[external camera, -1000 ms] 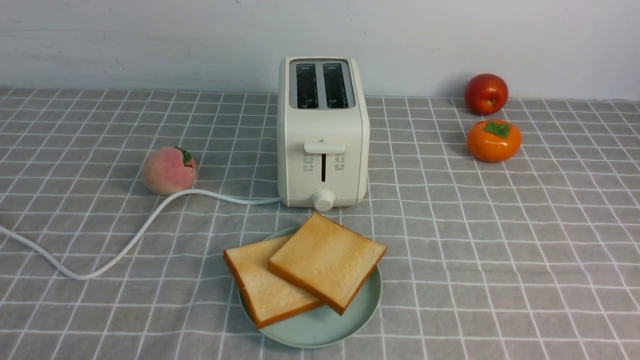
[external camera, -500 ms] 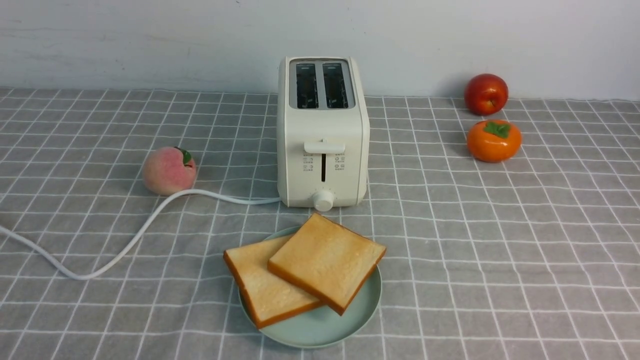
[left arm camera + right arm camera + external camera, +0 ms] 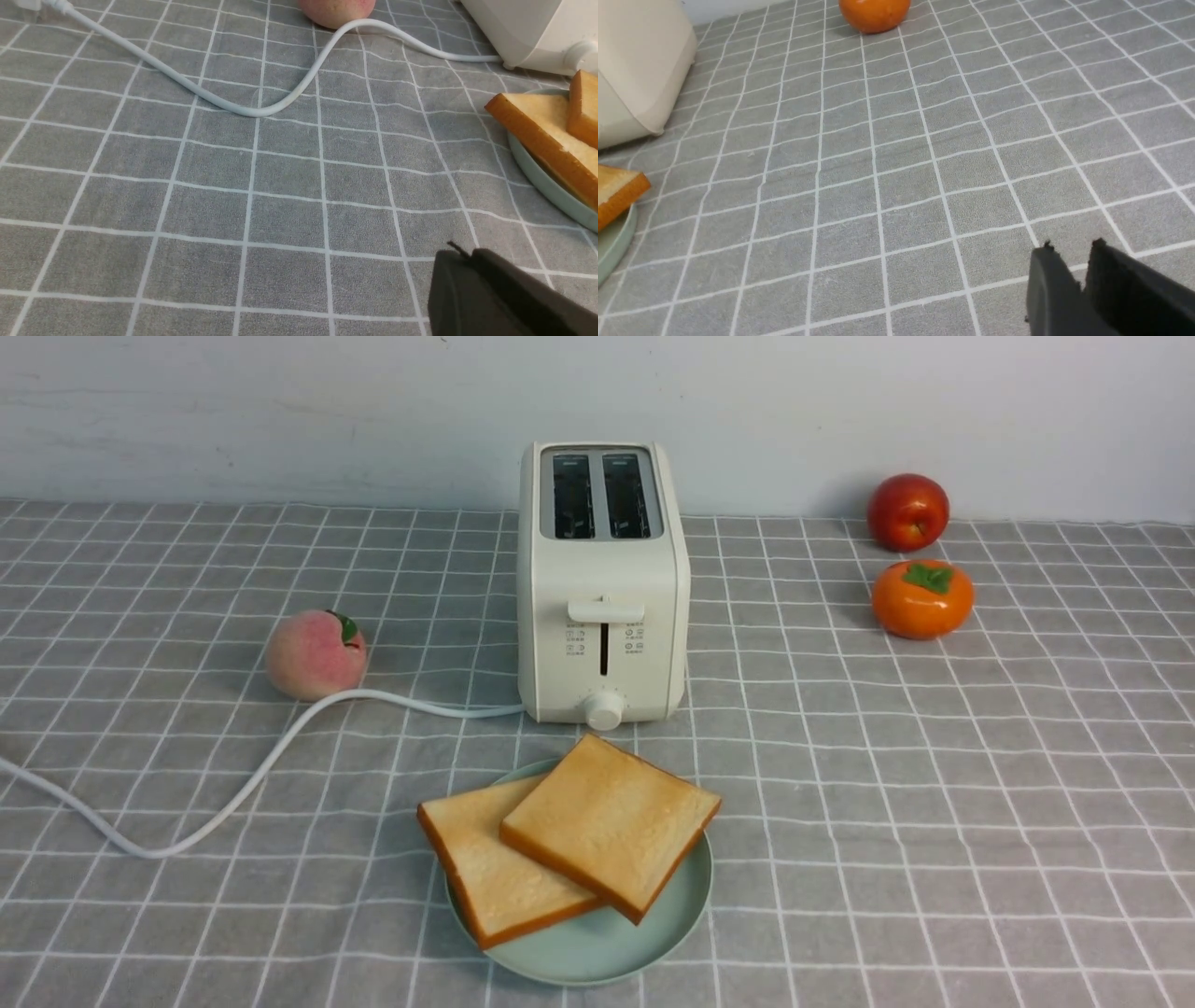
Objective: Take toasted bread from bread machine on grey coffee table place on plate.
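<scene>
A white cord (image 3: 233, 784) runs across the left part of the grey table (image 3: 934, 803). A pink peach (image 3: 316, 654) sits by the cord. The left fingers (image 3: 462, 266) show only in the left wrist view. They are pressed together, hold nothing, and hang low over the cloth near the plate.

In the middle stands the toaster (image 3: 603, 583). Both of its slots are empty. Just in front of it is the green plate (image 3: 597, 947). Two slices of toast (image 3: 607, 821) lie flat on the plate. The right slice rests partly on top of the left one.

On the far right, a red apple (image 3: 907, 511) sits near the wall, and an orange persimmon (image 3: 922, 598) sits just in front of it. The right fingers (image 3: 1069, 261) show only in the right wrist view. They are a small bit apart, hold nothing, and hang over bare cloth.
</scene>
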Controlling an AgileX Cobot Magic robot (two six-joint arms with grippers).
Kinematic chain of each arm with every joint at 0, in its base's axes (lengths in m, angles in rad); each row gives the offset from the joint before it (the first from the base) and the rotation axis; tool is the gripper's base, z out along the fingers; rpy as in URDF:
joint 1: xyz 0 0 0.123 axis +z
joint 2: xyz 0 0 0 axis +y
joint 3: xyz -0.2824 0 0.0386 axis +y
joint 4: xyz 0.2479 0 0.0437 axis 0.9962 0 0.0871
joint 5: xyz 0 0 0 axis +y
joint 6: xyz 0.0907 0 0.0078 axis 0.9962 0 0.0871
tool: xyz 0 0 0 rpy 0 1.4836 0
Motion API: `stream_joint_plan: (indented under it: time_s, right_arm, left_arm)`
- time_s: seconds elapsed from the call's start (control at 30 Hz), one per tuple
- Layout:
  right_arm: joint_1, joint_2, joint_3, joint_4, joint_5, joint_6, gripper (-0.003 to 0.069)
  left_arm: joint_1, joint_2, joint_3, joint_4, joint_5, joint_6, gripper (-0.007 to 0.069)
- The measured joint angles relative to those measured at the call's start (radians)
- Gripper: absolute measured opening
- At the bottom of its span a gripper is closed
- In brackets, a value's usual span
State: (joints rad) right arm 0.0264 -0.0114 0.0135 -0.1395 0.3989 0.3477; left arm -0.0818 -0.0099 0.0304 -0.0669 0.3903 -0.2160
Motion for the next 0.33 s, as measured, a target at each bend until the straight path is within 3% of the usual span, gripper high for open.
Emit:
stream_joint_plan:
  time_s: [0.33]
  right_arm:
    - [0.000, 0.000, 0.000, 0.004, 0.000, -0.028, 0.0136]
  left_arm:
    - [0.000, 0.000, 0.000, 0.000, 0.000, 0.000, 0.0025]
